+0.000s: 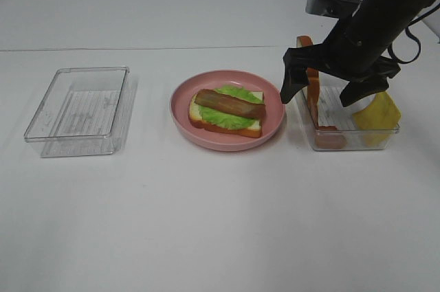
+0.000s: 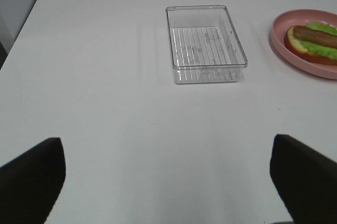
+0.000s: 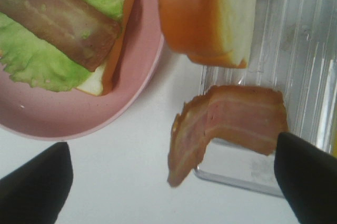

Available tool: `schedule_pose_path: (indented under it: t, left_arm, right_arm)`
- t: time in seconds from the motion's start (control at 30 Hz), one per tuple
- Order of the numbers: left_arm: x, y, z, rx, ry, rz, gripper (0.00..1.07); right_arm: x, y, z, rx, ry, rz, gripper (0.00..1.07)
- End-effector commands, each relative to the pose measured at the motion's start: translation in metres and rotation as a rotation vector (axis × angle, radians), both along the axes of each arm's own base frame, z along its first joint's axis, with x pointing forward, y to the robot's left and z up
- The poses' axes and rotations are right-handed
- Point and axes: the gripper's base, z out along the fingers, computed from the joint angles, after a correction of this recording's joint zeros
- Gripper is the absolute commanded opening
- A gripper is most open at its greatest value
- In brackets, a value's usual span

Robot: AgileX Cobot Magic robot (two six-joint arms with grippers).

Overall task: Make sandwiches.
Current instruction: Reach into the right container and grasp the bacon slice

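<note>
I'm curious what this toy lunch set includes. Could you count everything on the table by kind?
Clear boxes: 2
Pink plate: 1
Bread slices: 2
Lettuce leaf: 1
Bacon strips: 2
Yellow cheese: 1
Total: 9

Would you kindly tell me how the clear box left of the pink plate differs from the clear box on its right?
The left box holds nothing, while the right box holds a bread slice standing on edge, yellow cheese and a bacon strip draped over its rim. The right gripper, jaws open, hangs above the right box; no arm is above the left box. Both are clear, rectangular and beside the pink plate.
</note>
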Motion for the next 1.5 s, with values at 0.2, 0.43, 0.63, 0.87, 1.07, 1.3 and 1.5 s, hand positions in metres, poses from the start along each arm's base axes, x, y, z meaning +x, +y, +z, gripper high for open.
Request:
schedule_pose_path:
  t: [0.2, 0.43, 0.63, 0.87, 1.07, 1.3, 1.5]
  left_arm:
    - [-0.002, -0.001, -0.001, -0.013, -0.026, -0.001, 0.98]
    - [-0.002, -0.001, -0.001, -0.013, -0.026, -0.001, 0.98]
    - [-0.002, -0.001, -0.001, -0.013, -0.026, -0.001, 0.98]
    - [-0.002, -0.001, -0.001, -0.013, -0.026, -0.001, 0.98]
    - [-0.002, -0.001, -0.001, -0.013, -0.026, -0.001, 0.98]
    - [-0.002, -0.001, -0.001, -0.013, -0.026, -0.001, 0.98]
    - [-0.002, -0.001, -0.001, -0.013, -0.026, -0.001, 0.98]
  right_arm:
    - [0.011, 0.003, -0.024, -0.011, 0.022, 0.026, 0.97]
    - [0.013, 0.002, -0.031, -0.028, 0.025, 0.042, 0.72]
    - [0.013, 0.002, -0.031, -0.032, 0.021, 0.043, 0.48]
    - [0.013, 0.002, -0.031, -0.031, 0.018, 0.041, 0.37]
    - [0.013, 0.002, -0.031, -0.031, 0.018, 0.041, 0.37]
    - [0.013, 0.002, -0.031, -0.028, 0.022, 0.028, 0.26]
    - [0.011, 0.002, -0.028, -0.023, 0.036, 0.003, 0.00]
